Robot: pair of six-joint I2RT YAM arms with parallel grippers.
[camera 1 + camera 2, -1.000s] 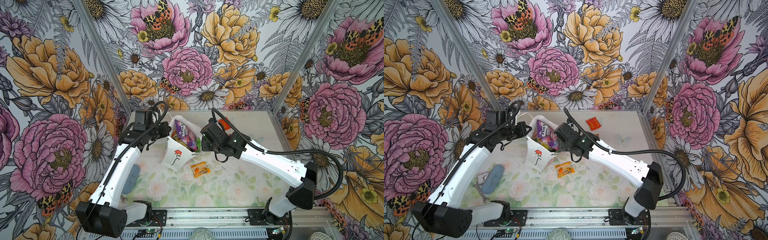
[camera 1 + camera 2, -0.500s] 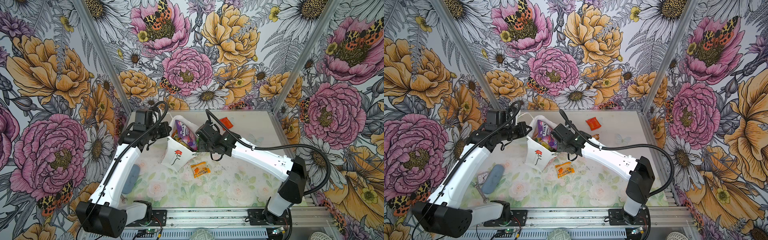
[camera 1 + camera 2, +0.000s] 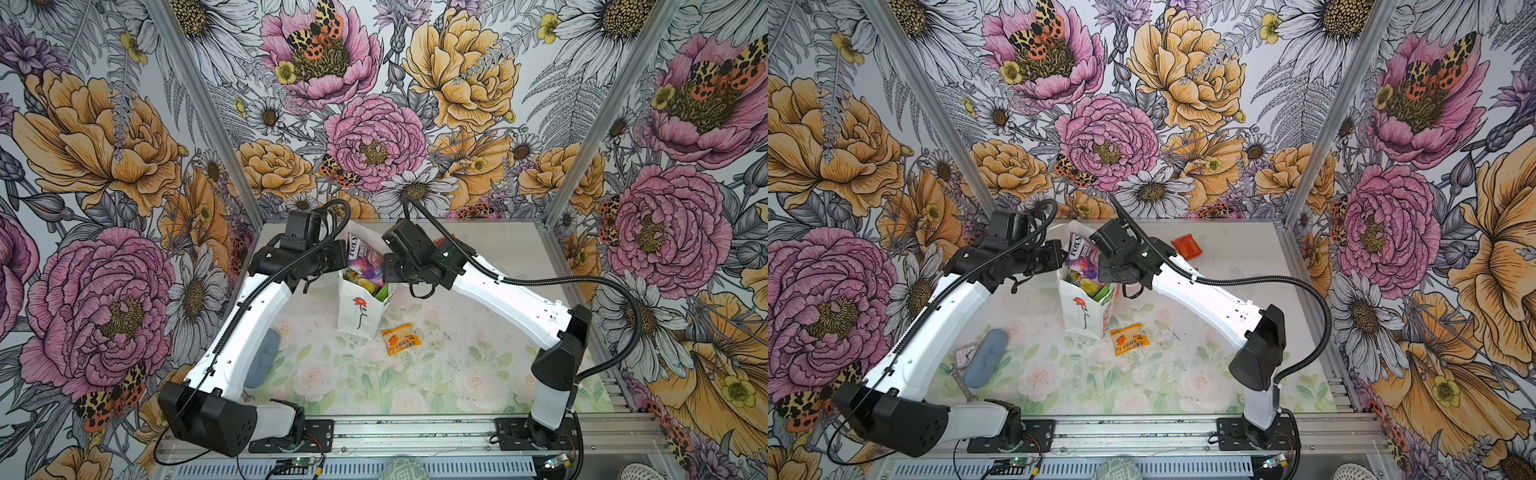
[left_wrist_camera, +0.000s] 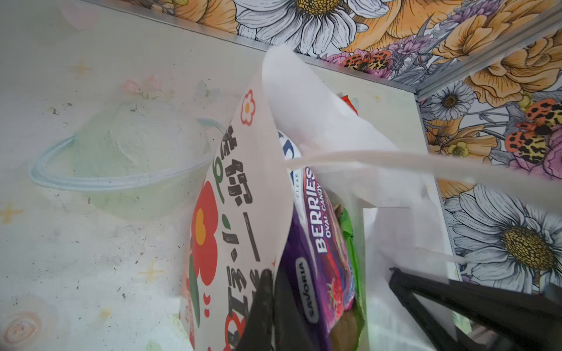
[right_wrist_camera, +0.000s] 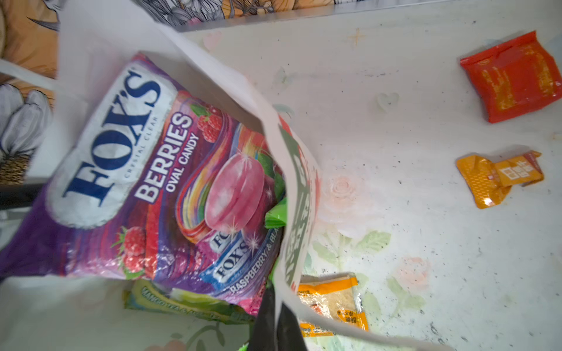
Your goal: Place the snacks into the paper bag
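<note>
- We see a table with pale roses printed on it [image 3: 457,374], inside walls covered in big drawn flowers.
- The white paper bag with a red rose on it [image 3: 359,307] stands up near the middle of the table, and its mouth is open.
- The left gripper [image 4: 267,291] is squeezed tight on one side of the bag's top edge. The right gripper [image 5: 275,316] is squeezed tight on the other side.
- We think the thin paper could rip if the two grippers pull apart too hard.
- The shiny purple berry candy pouch [image 5: 146,170] is in the bag, between the two grippers, and its top shows at the mouth. We think it could slide out, or tip the bag, if the bag leans.
- A green-yellow mango packet [image 5: 182,304] and a bit of a shiny green bag [image 5: 276,212] sit lower inside.
- Three snacks lie outside on the table. The shiny orange fruit packet [image 3: 401,340] is just beside the bag's foot. The flat red packet [image 3: 1187,246] and the small crumpled orange packet [image 5: 498,179] lie near each other, well apart from the bag.
- Both grippers are busy with the bag, so one must let go to fetch them. We think the mouth could flop shut then, or the bag could fall over.
</note>
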